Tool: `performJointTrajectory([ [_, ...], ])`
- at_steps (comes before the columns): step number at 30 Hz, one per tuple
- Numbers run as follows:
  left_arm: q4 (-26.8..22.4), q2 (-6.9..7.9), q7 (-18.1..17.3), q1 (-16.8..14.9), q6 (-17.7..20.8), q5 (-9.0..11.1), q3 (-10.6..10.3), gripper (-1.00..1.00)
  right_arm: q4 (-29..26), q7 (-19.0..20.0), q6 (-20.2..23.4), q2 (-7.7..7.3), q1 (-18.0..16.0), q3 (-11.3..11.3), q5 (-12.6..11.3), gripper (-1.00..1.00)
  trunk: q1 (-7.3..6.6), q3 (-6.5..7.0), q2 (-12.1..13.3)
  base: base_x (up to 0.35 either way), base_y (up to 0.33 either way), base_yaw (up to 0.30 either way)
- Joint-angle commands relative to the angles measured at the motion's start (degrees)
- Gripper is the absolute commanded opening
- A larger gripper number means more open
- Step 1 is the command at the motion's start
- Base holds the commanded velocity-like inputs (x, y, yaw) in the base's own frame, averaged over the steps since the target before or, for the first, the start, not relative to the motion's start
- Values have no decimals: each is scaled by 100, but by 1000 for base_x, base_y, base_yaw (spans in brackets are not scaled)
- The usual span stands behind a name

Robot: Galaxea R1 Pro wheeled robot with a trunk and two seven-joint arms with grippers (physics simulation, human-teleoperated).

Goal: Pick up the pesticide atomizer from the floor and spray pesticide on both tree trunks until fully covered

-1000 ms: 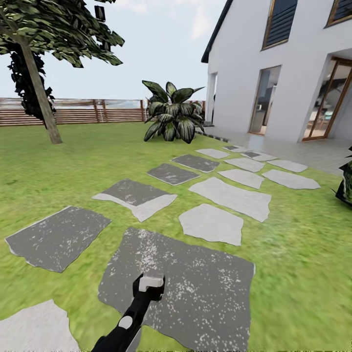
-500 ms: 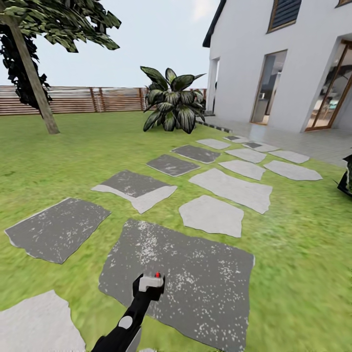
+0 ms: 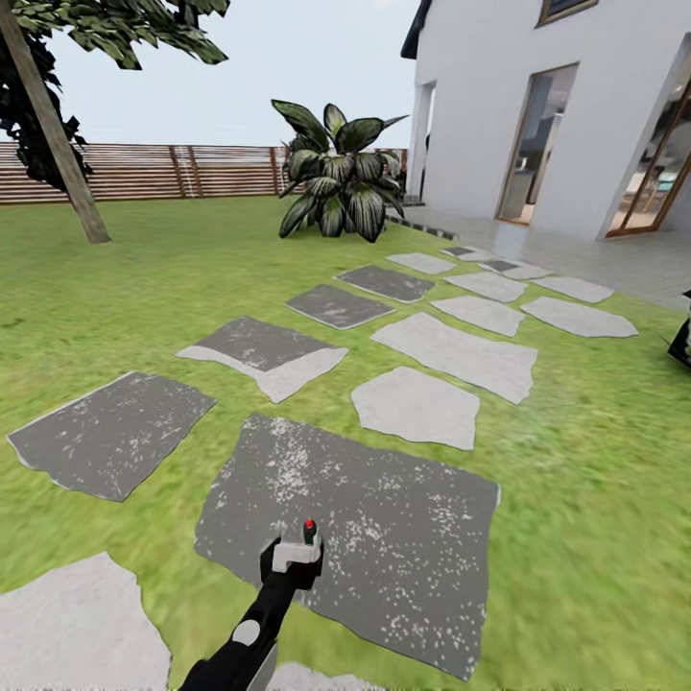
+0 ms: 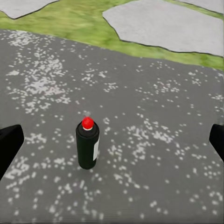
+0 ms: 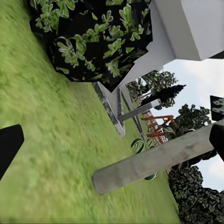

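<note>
A wide lawn [image 3: 144, 288] is crossed by grey paving slabs, with a white house [image 3: 576, 115] and a slatted fence [image 3: 173, 171] behind. A pale tree trunk [image 3: 53, 134] is seen far beyond the left gripper [image 3: 294, 566]; another trunk [image 5: 154, 161] is seen past the right gripper's fingers [image 5: 9, 144], which are spread apart. On the big dark slab [image 3: 384, 537] the pesticide atomizer [image 4: 87, 144] stands upright beyond the left gripper's fingers [image 4: 9, 142], which are wide open and untouching.

One pesticide atomizer [image 4: 87, 144], two tree trunks [image 3: 50, 134], one striped-leaf plant [image 3: 336, 178]
</note>
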Motion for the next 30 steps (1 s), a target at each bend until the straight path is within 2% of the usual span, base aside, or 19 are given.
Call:
performJointTrajectory([
  [1, 1, -1, 1, -3, -18, -34, 11, 100, 2, 1, -27, -2, -6, -10, 1, 100, 1, -28, -4, 0, 0, 0],
  [12, -26, -1, 1, 0, -21, -24, 13, 100, 2, 1, -27, -5, -5, -9, 1, 100, 30, -271, -18, 0, 0, 0],
  [16, -31, -1, 1, -3, -21, -23, 13, 100, 2, 1, -27, -7, -3, -10, 1, 100, 30, -271, -18, 0, 0, 0],
  [20, -39, -1, 1, -4, -21, -23, 13, 100, 2, 0, -27, -7, -3, -11, -1, 100, 40, -360, -24, 0, 0, 0],
  [23, -43, -1, 2, -4, -21, -23, 13, 100, 2, 1, -27, -8, -3, -10, 0, 100, 40, -360, -24, 0, 0, 0],
  [30, -58, -1, 7, -1, -26, -18, 13, 100, 2, 0, -27, -8, -5, -15, 1, 100, 53, -471, -30, 0, 0, 0],
])
